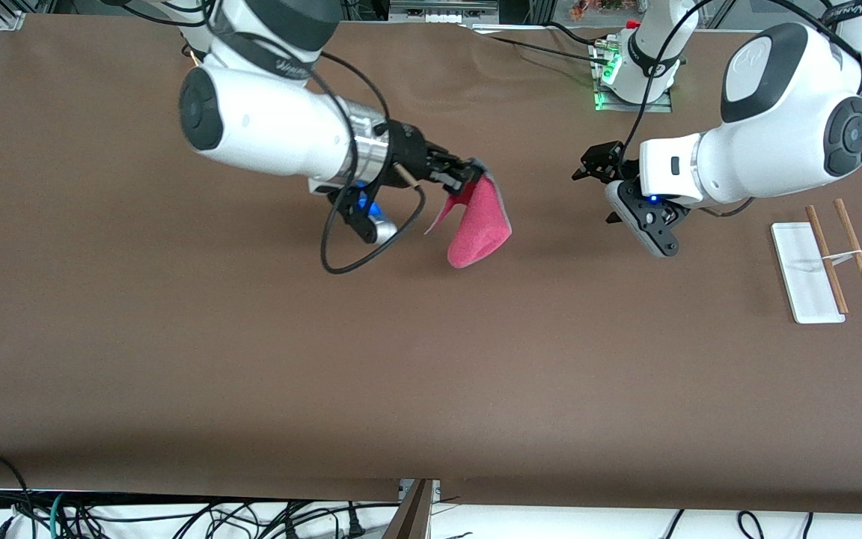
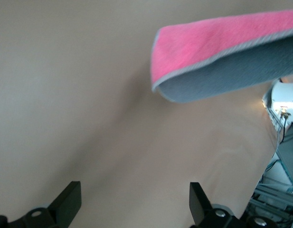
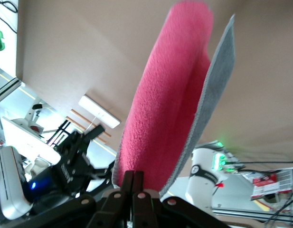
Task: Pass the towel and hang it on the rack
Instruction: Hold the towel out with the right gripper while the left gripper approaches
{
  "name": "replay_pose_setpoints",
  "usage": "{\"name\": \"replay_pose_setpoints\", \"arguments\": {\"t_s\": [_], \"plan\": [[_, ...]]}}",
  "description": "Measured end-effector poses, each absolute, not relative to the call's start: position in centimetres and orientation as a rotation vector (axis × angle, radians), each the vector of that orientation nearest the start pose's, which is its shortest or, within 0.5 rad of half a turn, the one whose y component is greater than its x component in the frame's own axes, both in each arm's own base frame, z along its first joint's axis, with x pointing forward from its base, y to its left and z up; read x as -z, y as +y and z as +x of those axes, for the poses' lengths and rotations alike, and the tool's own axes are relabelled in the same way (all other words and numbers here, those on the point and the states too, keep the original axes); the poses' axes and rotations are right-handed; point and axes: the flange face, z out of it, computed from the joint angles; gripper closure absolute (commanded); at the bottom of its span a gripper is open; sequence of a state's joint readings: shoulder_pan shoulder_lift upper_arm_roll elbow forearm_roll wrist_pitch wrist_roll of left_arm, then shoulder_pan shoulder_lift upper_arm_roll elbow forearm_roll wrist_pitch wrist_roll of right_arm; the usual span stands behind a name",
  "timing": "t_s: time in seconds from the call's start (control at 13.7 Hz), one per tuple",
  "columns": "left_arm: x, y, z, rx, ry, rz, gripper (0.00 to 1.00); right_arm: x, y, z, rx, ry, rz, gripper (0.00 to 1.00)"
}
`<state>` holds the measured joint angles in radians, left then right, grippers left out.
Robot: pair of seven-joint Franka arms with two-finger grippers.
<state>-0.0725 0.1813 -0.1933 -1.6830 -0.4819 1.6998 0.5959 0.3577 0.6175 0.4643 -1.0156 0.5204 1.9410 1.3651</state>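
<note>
The right tool [image 1: 468,178] is clamped on one edge of the towel [image 1: 480,224], which hangs folded below it above the worktop [image 1: 431,359]. The left tool [image 1: 597,166], jaws apart, faces it nearby; it should take a free edge. The rack [image 1: 827,258] stands near the left arm.

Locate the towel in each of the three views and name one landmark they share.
Front view: towel hangs mid-table from the shut right tool.
Left wrist view: upper corner, pink over grey.
Right wrist view: centre, hanging from the tool.
Shared landmark: the brown table.
</note>
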Motion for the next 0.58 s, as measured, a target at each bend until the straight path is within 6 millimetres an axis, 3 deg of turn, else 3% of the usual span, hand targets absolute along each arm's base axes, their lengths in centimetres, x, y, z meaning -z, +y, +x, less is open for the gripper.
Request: {"name": "replay_pose_setpoints", "arguments": {"t_s": [0.29,0.58], "plan": [[-47.2,-21.0,58.6,-0.092,-1.213,2.235,0.00,-57.7,49.9,55.6,-0.642,0.922,-2.188,1.00],[-47.4,-23.4,57.9,-0.155,-1.400,2.114,0.00,-57.7,49.9,55.7,-0.639,0.926,-2.186,1.00]]}}
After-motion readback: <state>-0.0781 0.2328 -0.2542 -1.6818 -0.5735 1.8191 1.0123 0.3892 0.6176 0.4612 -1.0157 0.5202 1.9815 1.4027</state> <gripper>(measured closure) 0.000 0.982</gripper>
